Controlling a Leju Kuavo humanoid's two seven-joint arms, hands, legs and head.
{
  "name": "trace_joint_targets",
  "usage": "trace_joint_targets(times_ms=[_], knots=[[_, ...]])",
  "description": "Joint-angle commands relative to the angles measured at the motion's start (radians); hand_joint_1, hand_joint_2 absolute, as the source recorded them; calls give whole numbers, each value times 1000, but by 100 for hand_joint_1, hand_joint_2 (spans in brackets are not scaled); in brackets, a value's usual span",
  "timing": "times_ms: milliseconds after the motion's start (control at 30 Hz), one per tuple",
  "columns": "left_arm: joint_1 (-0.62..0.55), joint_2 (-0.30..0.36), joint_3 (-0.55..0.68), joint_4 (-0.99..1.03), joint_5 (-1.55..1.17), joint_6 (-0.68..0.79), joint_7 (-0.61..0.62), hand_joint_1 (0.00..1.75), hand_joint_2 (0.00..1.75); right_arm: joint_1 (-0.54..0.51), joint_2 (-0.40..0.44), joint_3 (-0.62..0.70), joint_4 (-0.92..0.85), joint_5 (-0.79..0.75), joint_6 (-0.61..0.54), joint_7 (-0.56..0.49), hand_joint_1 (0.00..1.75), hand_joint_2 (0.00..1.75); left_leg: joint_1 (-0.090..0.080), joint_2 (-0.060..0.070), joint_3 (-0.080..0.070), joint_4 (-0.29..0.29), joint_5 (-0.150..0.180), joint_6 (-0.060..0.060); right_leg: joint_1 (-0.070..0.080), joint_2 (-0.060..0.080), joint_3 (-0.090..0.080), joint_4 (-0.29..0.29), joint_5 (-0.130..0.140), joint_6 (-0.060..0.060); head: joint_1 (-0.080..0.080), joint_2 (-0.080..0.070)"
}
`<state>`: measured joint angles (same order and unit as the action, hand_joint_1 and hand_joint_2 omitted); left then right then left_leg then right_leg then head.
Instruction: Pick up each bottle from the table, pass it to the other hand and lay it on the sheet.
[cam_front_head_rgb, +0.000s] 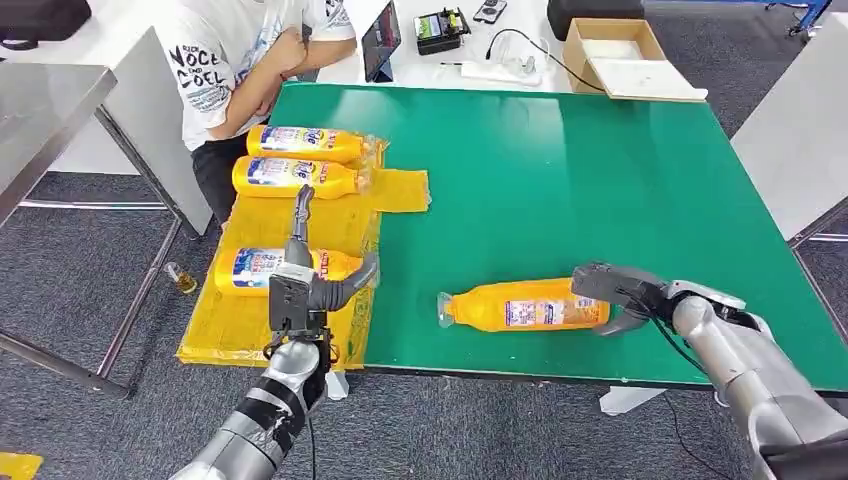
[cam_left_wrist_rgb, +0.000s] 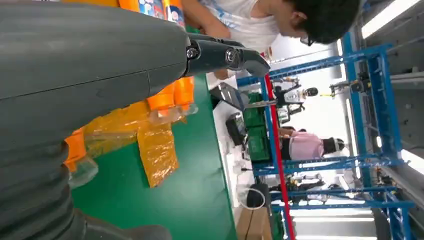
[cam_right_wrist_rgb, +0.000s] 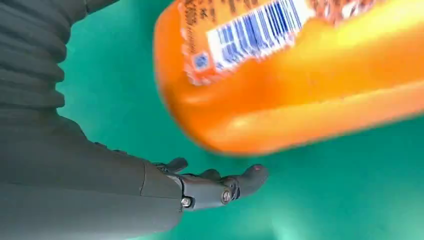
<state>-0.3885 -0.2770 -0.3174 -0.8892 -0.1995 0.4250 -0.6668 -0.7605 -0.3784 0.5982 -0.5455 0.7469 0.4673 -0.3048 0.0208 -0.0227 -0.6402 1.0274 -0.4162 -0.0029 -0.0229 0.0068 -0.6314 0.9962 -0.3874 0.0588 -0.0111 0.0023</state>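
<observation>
An orange bottle (cam_front_head_rgb: 520, 305) (cam_right_wrist_rgb: 300, 75) lies on its side near the front edge of the green table (cam_front_head_rgb: 560, 170), cap pointing left. My right hand (cam_front_head_rgb: 615, 290) arches over its base end. In the right wrist view the thumb (cam_right_wrist_rgb: 220, 187) stands apart from the bottle, with green table between them. The yellow sheet (cam_front_head_rgb: 340, 225) (cam_left_wrist_rgb: 155, 150) covers the table's left edge and carries three more orange bottles (cam_front_head_rgb: 300, 143) (cam_front_head_rgb: 295, 175) (cam_front_head_rgb: 262, 268). My left hand (cam_front_head_rgb: 305, 290) hovers over the sheet's near end beside the nearest bottle, fingers spread and holding nothing.
A person (cam_front_head_rgb: 240, 60) in a white shirt sits at the table's far left corner, close to the sheet. A cardboard box (cam_front_head_rgb: 615, 50) and electronics lie on the white table behind. A small bottle (cam_front_head_rgb: 182, 278) stands on the floor to the left.
</observation>
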Motion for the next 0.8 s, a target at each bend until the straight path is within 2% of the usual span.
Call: trace_joint_targets(times_ms=[33,167,300,367,433,500,533,567,600,800], knots=[[-51,10,-29,99,2,-3,-31,0,175,-64,34,80,133,1,5,1,0,175,0,4,5,-1,-2,1,1,2,4,-1,-1,-3,0,0],[-51,10,-29,99,2,-3,-31,0,175,-64,34,80,133,1,5,1,0,175,0,2,2,0,-1,1,0,1,1,0,0,-1,0,0],[-46,20,-43,95,4,16,-31,0,175,-5,128,101,157,-30,-171,-74,0,175,1,6,8,-2,-2,2,2,3,7,-3,-1,-4,0,0],[-43,25,-39,91,7,16,-31,0,175,-5,149,102,147,-41,-195,-86,0,175,1,5,4,-1,-1,1,2,3,3,-2,0,-2,0,0],[-42,26,-37,91,3,14,-31,0,175,-9,169,110,135,-40,-223,-84,0,175,1,12,12,-5,-3,2,3,7,10,-6,0,-6,-1,0],[-41,23,-34,91,-1,17,-31,0,175,-7,184,108,123,-48,-258,-88,0,175,1,10,9,-3,-3,1,2,5,6,-3,0,-5,0,0],[-38,23,-31,89,-2,20,-31,0,175,-5,187,107,115,-50,-277,-92,0,175,0,5,4,-1,-1,1,1,3,2,-1,0,-3,0,0],[-36,24,-28,87,-4,21,-31,0,175,-2,189,102,103,-56,-302,-95,0,175,1,9,6,-2,-2,1,2,6,3,-2,0,-3,0,0],[-32,25,-22,84,-4,24,-31,0,175,-1,187,98,88,-60,-320,-99,0,175,1,6,3,-1,-1,0,2,4,1,-1,0,-2,0,0],[-13,29,11,67,-20,30,-31,0,175,-15,135,85,-24,-66,-363,-83,0,175,0,5,3,-1,-1,1,1,2,2,0,-1,-2,0,0]])
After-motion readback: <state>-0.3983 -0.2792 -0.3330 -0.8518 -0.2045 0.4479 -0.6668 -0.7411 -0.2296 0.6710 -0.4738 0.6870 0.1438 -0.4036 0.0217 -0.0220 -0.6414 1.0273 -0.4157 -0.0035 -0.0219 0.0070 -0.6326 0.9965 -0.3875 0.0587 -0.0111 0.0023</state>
